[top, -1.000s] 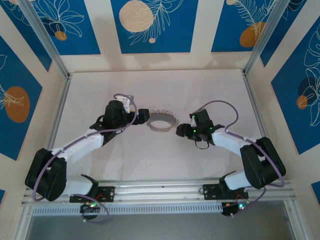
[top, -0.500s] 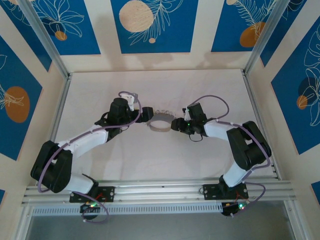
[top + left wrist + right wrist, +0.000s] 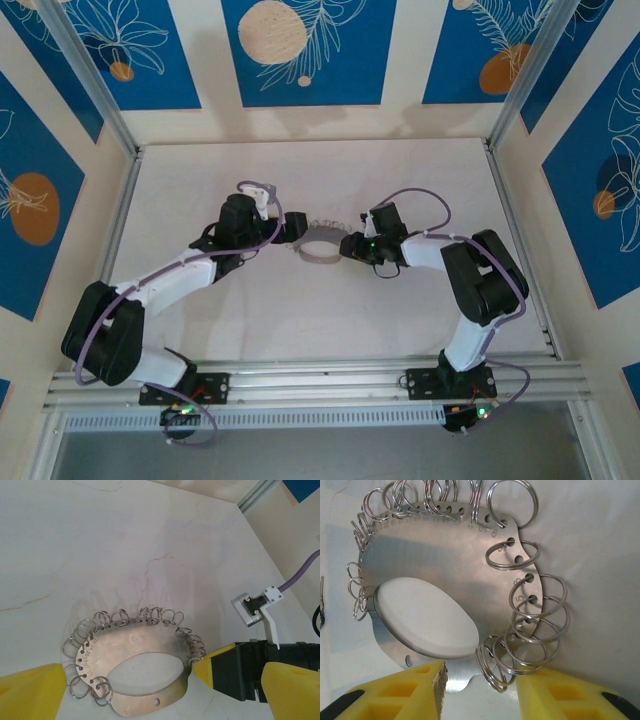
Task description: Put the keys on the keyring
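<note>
A metal post runs along the left side in front of blue and cream patterned walls; the white table lies between it and a matching post on the right. The left arm reaches in from the near left corner, with a purple cable looping over its wrist. The left claw sits at the keyring's left side with its jaws spread wide and holding nothing. In its wrist view its yellow fingers stand well clear on either side.

The keyring lies flat on the table near the middle, between the two claws. It is a silvery plate with an oval hole, and its far and side edges are hung with small wire rings; nothing covers it.

The right claw meets the keyring's right side. In its wrist view the jaws stand partly apart, with the plate's near edge and a cluster of rings between the yellow pads; whether they pinch the plate cannot be told. The right arm folds back sharply toward the near right corner; an aluminium rail crosses the near edge.
</note>
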Motion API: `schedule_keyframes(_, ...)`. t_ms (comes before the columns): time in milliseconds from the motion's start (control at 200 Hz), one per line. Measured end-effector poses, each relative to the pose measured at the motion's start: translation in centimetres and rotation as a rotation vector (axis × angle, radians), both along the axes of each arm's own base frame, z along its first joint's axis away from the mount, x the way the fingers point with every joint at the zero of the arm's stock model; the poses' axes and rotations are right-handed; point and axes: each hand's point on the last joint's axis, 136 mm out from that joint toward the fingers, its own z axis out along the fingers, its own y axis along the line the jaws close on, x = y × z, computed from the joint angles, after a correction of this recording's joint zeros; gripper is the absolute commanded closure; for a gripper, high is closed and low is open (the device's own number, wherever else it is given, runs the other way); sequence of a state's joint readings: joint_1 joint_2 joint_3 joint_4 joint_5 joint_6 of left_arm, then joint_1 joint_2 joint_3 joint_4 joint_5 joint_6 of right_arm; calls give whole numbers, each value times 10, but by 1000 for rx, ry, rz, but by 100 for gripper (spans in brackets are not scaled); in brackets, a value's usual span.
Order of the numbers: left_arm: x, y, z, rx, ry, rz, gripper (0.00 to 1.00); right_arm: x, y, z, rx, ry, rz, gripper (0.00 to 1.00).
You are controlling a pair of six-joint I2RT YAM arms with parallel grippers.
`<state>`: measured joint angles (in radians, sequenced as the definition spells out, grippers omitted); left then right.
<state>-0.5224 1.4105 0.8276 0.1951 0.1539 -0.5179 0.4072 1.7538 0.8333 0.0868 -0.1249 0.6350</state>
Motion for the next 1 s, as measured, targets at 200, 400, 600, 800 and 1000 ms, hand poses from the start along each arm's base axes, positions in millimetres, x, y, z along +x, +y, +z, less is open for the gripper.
schedule_keyframes(200,0,0,0,0,0,0,0,4,3,4,10,-9,4,63)
schedule_keyframes(400,0,0,0,0,0,0,0,6,4,7,13,-17,5,64)
schedule_keyframes(600,0,0,0,0,0,0,0,5,1,6,-3,-16,0,64)
schedule_keyframes(800,0,0,0,-1,-2,0,0,1,-1,13,-21,-36,1,64)
schedule_keyframes(1000,0,-1,1,-3,-5,-1,0,-3,4,12,-30,-39,17,64)
